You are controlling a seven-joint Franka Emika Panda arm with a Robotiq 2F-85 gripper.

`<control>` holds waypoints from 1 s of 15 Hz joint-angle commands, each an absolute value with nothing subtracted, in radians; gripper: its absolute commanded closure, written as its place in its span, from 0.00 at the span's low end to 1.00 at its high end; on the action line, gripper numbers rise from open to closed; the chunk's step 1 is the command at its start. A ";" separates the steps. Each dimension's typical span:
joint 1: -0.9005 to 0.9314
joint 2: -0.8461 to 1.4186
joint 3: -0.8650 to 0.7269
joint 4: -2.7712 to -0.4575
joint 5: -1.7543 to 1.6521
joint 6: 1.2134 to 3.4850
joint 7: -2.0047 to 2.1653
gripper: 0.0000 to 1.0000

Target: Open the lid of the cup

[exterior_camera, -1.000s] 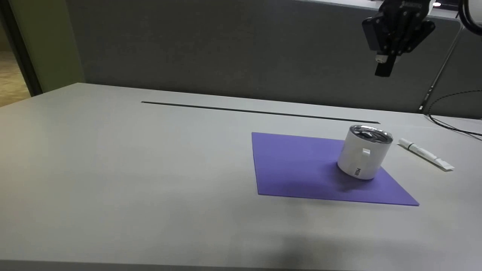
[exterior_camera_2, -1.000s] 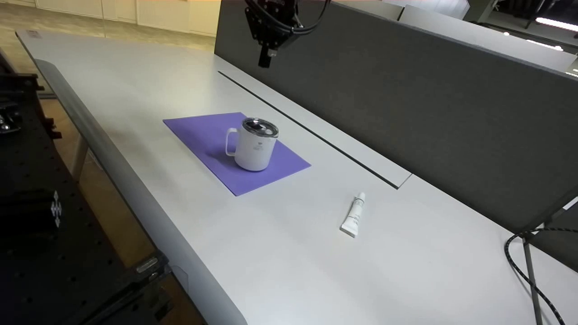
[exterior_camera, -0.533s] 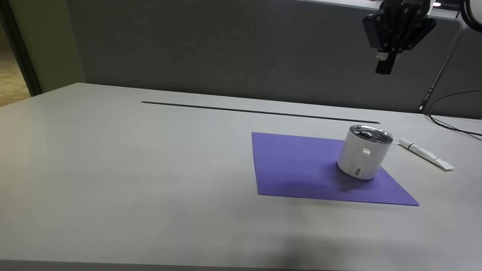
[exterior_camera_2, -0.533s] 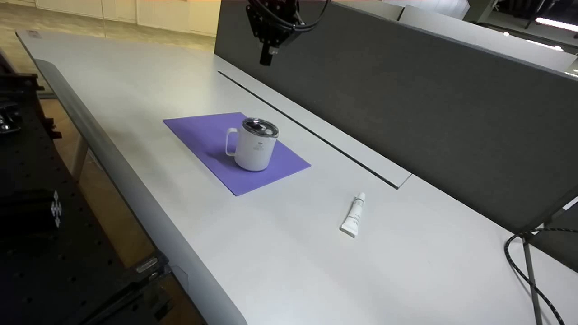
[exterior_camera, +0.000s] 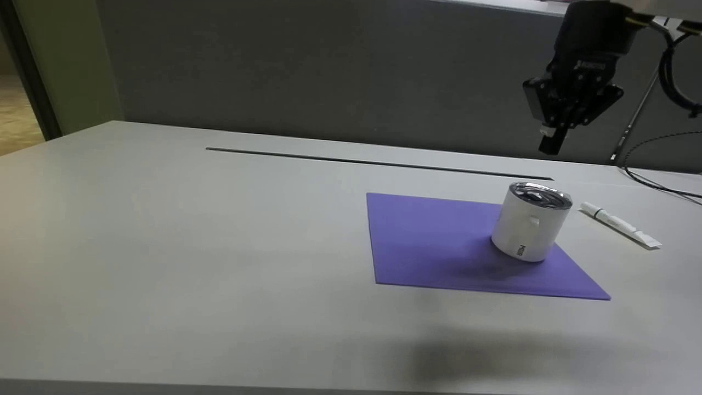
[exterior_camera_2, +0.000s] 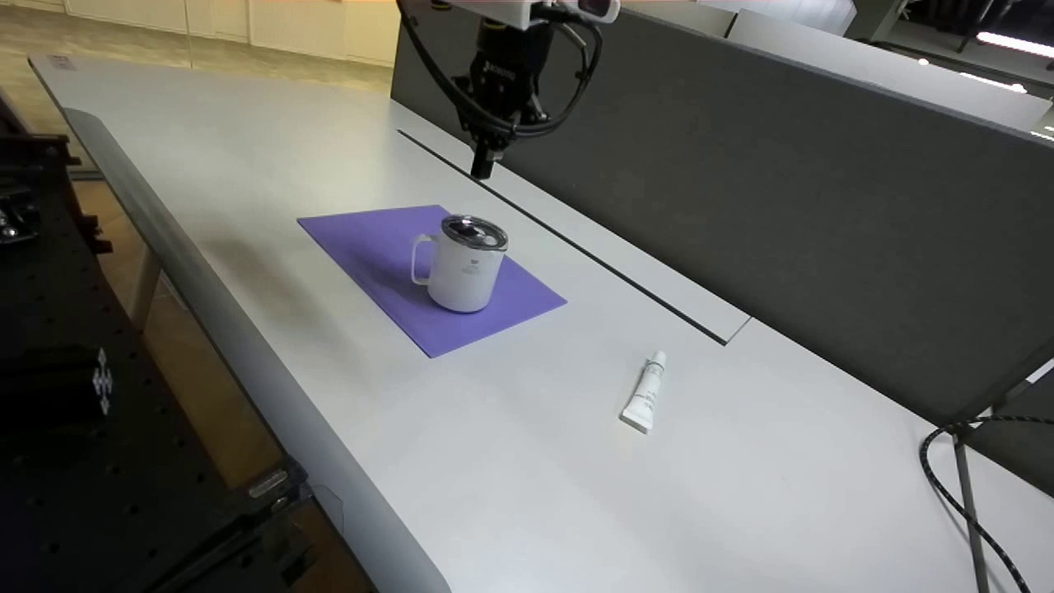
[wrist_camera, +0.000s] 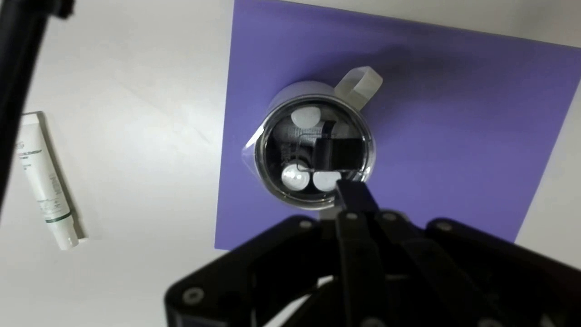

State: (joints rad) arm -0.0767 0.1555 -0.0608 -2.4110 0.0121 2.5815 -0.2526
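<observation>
Lid on cup, fingers narrow above

In an exterior view: white cup upright on purple mat, toward the mat's right end in frame. Lid seated in the cup's top, dark and shiny. Fingers above the lid with a visible gap, tips together. Mat flat on pale worktop. Dark strip along the worktop past the mat, grey partition at the back.

In an exterior view: cup with lid on the mat, handle at the cup's left in frame. Fingers over the lid, apart from it, below white arm link with black cables looped alongside. White tube flat on the worktop, off the mat, well apart from the cup. Black perforated plate at lower left.

In the wrist view: lid from above, round and glossy. Dark rectangular patch across it, tab or reflection: cannot tell. Pale spots around the patch, reflected or inside: cannot tell. Handle at the cup's upper right, pointed lip at its left. Fingers at lower middle, tight side by side, tips overlapping the lid's lower edge in frame. Tube at far left, printed and green-banded.
</observation>
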 commanded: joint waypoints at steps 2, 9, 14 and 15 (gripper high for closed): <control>-0.107 0.216 -0.041 -2.427 0.067 2.667 -0.304 1.00; -0.123 0.289 -0.024 -2.433 0.058 2.751 -0.293 1.00; -0.117 0.318 -0.029 -2.433 0.032 2.783 -0.270 1.00; -0.110 0.316 -0.039 -2.434 0.017 2.783 -0.259 1.00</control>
